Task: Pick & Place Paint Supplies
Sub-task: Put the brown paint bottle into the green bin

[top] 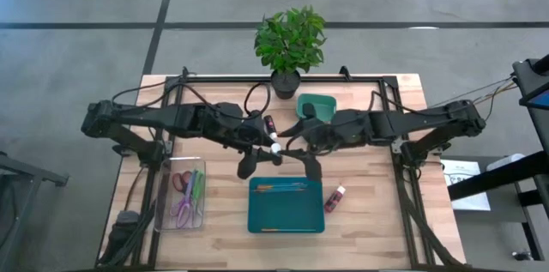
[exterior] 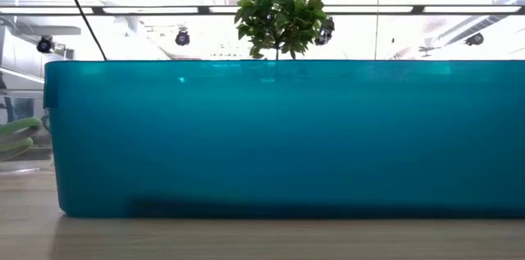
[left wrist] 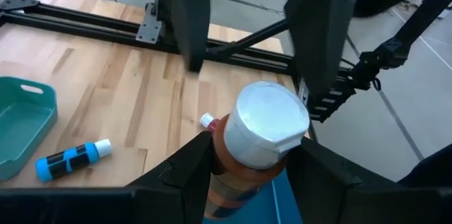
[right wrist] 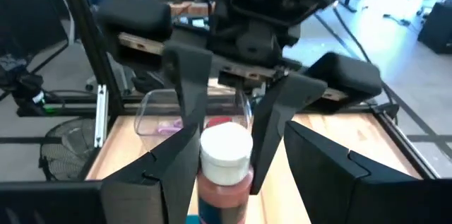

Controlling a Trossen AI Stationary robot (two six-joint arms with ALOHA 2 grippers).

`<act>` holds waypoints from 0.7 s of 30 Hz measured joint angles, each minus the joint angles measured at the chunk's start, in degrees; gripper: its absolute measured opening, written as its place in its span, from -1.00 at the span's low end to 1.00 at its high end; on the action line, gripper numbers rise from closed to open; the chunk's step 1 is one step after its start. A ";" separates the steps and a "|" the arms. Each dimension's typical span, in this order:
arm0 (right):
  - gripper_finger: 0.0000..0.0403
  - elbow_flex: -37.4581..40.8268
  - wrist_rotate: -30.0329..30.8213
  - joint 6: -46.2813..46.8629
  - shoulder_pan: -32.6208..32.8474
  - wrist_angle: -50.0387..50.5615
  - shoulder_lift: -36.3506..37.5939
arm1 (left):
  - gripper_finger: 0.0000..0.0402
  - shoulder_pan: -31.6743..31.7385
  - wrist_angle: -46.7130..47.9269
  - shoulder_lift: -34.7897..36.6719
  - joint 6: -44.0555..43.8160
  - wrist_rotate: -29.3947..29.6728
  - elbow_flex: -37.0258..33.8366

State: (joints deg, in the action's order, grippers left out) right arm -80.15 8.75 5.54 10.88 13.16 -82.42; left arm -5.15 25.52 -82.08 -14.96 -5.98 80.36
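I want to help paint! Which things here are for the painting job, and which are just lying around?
For the job: dark red paint bottle in the left fingers, blue paint bottle, pinkish paint bottle, brushes, teal bin.
Just lying about: potted plant, clear box.

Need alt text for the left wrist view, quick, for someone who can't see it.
The left gripper holds a reddish-brown paint bottle with a white cap between its fingers, above the wooden table. A blue paint bottle lies beside a green tray; the right gripper's fingers hang opposite.
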 joint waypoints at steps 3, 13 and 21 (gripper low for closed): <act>0.01 -0.11 -1.95 -0.14 -0.07 0.04 -1.11 | -0.16 -0.06 -0.07 0.00 0.00 0.00 0.00; 0.01 -0.19 -3.23 1.33 -0.63 -0.31 -1.55 | -0.16 -0.13 -0.29 0.00 0.02 -0.02 0.00; 0.01 -0.16 -3.21 1.77 -0.81 -0.08 -1.46 | -0.16 -0.13 -0.48 0.00 0.02 -0.04 0.00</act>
State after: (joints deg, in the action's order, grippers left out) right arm -80.31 5.54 7.31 10.07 13.08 -83.88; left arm -5.28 25.04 -82.08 -14.94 -6.02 80.36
